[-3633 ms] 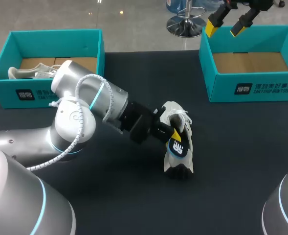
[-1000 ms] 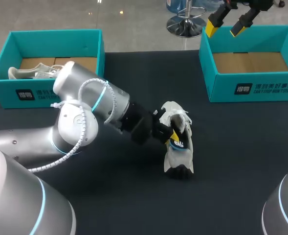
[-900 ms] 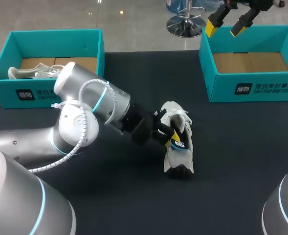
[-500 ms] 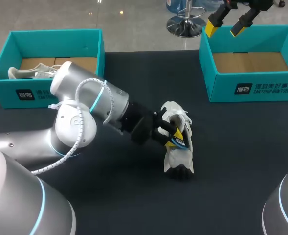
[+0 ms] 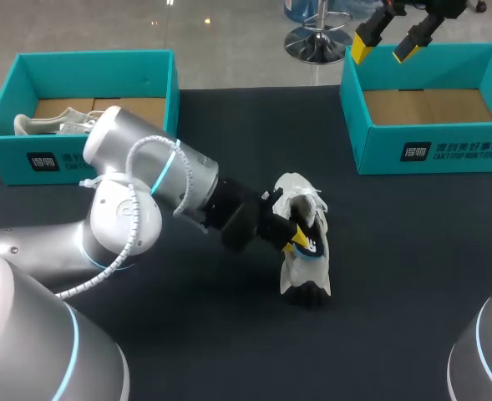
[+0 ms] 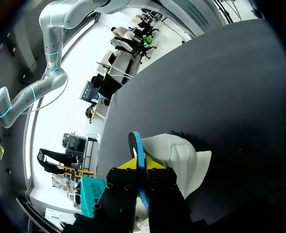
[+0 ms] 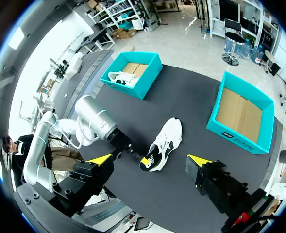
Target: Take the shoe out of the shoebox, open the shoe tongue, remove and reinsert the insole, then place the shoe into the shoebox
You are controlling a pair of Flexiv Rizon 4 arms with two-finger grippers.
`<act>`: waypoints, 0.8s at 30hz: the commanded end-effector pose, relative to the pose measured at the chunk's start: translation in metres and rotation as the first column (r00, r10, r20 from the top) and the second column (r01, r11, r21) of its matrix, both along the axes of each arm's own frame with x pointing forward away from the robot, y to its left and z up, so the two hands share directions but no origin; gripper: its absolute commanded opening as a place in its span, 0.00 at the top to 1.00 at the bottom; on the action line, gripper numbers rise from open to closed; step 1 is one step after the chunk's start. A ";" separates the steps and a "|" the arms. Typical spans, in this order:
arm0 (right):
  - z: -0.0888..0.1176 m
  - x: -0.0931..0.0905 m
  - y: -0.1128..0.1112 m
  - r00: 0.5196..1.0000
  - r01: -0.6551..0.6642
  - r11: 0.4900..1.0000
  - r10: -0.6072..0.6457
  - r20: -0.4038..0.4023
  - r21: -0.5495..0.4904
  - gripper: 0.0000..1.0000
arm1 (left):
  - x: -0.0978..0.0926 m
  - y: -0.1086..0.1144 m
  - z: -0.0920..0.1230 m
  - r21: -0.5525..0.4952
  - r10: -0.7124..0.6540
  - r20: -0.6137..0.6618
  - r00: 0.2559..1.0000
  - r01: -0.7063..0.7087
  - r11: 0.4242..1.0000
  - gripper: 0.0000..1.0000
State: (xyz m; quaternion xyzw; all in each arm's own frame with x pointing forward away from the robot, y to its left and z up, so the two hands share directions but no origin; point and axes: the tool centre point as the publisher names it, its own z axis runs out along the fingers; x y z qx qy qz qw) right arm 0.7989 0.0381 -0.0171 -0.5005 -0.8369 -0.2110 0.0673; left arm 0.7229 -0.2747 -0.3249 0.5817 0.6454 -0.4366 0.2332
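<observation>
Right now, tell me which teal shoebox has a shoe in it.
The left shoebox: a white shoe lies inside it. The right shoebox shows only bare cardboard.

Bright even overhead light, sheen on left arm (image 5: 137, 167) (silver shell), shoe (image 5: 302, 269) stark against dark table (image 5: 413, 276)

The counter (image 5: 413, 276) is a flat black top with three things resting directly on it. The left box (image 5: 7, 159), teal and open at the top, sits at the far left corner with a printed long wall facing the near edge. The right box (image 5: 379, 150), of the same kind and also open, sits at the far right, well apart from it. Between them, near the middle, the white shoe (image 5: 308, 271) lies with its dark heel toward the near edge and its toe toward the far side.
</observation>
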 end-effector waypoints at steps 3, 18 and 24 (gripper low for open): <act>0.000 0.001 0.000 1.000 0.000 1.000 0.000 -0.002 -0.002 0.00 | 0.011 -0.006 -0.009 0.013 0.000 -0.003 1.000 0.000 1.000 1.00; 0.000 0.001 0.000 1.000 0.000 1.000 0.000 -0.002 -0.002 0.00 | 0.027 -0.009 -0.031 0.058 0.021 -0.019 1.000 -0.020 0.998 1.00; 0.000 0.001 0.000 1.000 0.000 1.000 0.000 -0.002 -0.002 0.00 | 0.021 -0.001 -0.025 0.060 0.023 -0.016 1.000 -0.022 0.998 0.98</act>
